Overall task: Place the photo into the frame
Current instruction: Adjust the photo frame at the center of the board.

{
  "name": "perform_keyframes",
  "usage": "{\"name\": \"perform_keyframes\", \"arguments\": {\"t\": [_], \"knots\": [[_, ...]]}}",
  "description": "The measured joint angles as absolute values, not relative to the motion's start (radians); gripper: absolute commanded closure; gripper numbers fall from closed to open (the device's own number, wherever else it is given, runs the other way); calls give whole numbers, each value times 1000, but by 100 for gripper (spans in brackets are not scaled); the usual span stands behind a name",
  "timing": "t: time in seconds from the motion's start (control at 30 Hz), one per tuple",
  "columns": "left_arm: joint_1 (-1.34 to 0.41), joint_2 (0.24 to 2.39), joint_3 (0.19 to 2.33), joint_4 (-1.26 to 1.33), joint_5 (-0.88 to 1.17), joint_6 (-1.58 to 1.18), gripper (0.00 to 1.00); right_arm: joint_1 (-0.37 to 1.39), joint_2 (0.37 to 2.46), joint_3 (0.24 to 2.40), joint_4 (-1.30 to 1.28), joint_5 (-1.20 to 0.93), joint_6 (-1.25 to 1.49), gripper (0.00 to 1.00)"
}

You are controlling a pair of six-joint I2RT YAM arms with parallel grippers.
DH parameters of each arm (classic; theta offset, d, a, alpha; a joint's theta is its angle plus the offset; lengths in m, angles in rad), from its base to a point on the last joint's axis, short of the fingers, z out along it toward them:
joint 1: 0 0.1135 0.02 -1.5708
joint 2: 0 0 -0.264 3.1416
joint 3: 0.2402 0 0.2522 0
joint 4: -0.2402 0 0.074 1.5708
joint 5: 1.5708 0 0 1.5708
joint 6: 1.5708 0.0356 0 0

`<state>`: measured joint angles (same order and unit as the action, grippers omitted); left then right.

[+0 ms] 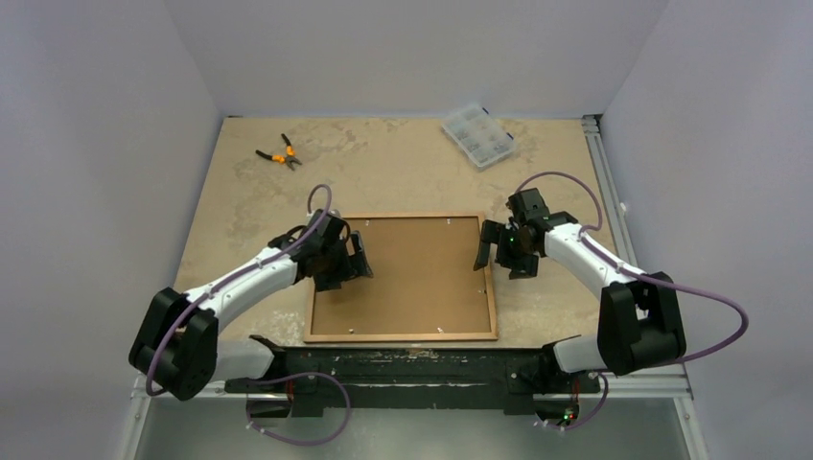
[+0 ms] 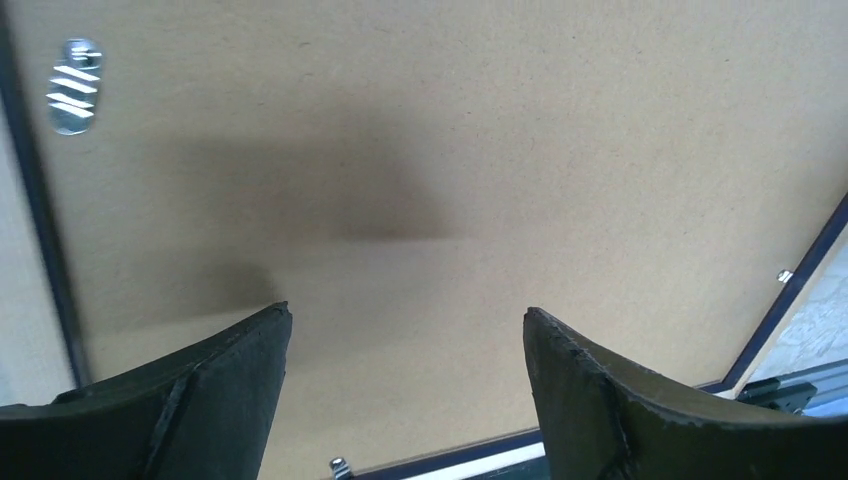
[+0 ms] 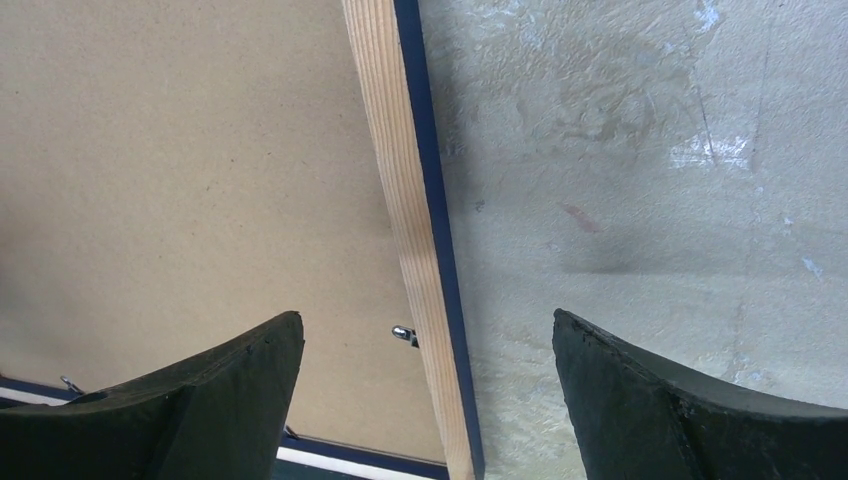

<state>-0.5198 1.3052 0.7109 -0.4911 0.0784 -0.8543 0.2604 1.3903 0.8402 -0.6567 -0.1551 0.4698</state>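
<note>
We see frame [image 1: 400, 335] back-up on desk [image 1: 383, 172], long axis running from L jaws to R jaws. Both released: R jaws straddle its rail [image 3: 415, 230], L jaws over board [image 1: 412, 278]. No photo visible, can't tell where.

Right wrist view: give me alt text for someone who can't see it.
The open right tool hangs over a wooden rail of the frame, one finger above the brown backing board, the other above the mottled table. Nothing is held.
</note>
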Motion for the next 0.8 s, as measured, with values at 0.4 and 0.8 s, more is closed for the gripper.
{"name": "perform_keyframes", "arguments": {"t": [0.4, 0.8], "knots": [[-337, 990, 708, -712, -165, -813, 15, 260, 1391, 840, -645, -176, 459, 7], [-294, 1216, 612, -599, -37, -797, 17, 230, 1407, 837, -635, -175, 458, 6]]}}
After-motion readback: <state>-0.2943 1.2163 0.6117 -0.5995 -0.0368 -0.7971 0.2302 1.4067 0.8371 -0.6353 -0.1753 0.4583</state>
